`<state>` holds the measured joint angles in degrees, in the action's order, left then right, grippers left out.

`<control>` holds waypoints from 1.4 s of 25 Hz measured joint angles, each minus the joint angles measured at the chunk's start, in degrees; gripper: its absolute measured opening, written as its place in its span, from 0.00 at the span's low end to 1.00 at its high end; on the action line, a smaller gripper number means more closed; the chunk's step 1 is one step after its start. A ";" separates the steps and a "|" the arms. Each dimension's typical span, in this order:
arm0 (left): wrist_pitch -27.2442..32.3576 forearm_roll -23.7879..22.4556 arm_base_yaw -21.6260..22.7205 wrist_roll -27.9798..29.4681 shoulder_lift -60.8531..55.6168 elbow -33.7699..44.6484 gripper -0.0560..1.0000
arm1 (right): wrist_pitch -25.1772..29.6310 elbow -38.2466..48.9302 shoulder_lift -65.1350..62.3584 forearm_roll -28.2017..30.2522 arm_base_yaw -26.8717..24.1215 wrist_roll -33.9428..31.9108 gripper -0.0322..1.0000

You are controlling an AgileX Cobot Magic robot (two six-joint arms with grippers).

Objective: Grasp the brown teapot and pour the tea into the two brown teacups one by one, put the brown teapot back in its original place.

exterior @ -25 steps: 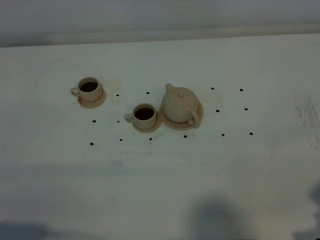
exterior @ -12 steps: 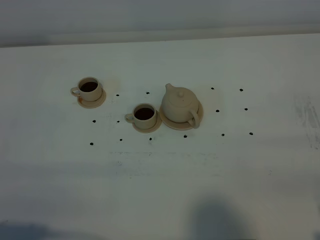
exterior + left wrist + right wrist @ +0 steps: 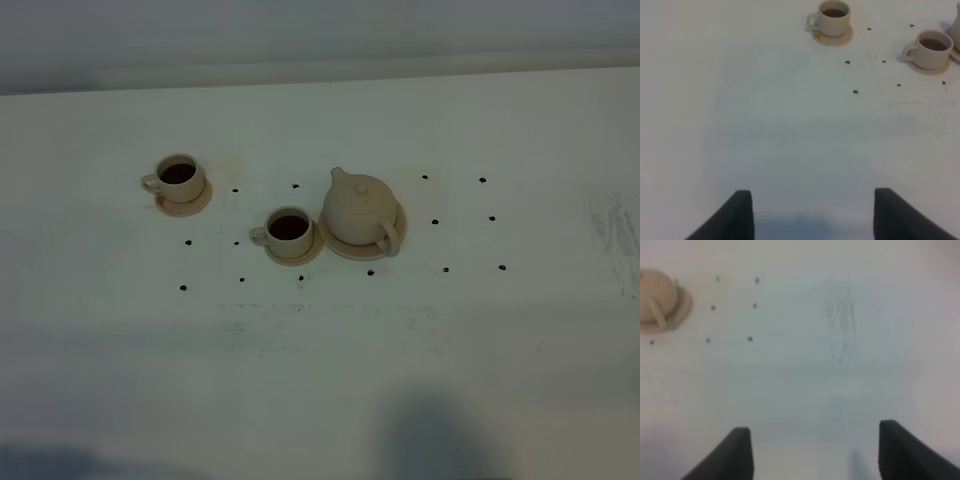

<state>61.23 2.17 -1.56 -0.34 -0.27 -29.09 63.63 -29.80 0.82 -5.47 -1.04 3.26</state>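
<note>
A: Two cups, both dark with tea: one cup (image 3: 180, 178) at upper left of the overhead frame, the other cup (image 3: 289, 229) near centre, each on its saucer.

B: And the teapot?

A: The teapot (image 3: 361, 211) sits upright on its wide saucer (image 3: 399, 219), just right of centre, spout pointing up-left, handle down-right.

B: Which arm is nearer?

A: Judging by the wrist views, the right one. Right fingers (image 3: 815, 452) are spread wide, empty, teapot far off at upper left. Left fingers (image 3: 812, 212) also apart, empty.

B: Surroundings?

A: White tabletop (image 3: 320, 380), small black dots, plain wall behind.
</note>
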 joint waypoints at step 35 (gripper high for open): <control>0.00 0.00 0.00 0.00 0.00 0.00 0.52 | 0.16 0.00 -1.24 0.00 3.57 1.87 0.54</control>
<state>61.23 2.17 -1.56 -0.34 -0.27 -29.09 63.79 -29.80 -0.42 -5.47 2.54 5.13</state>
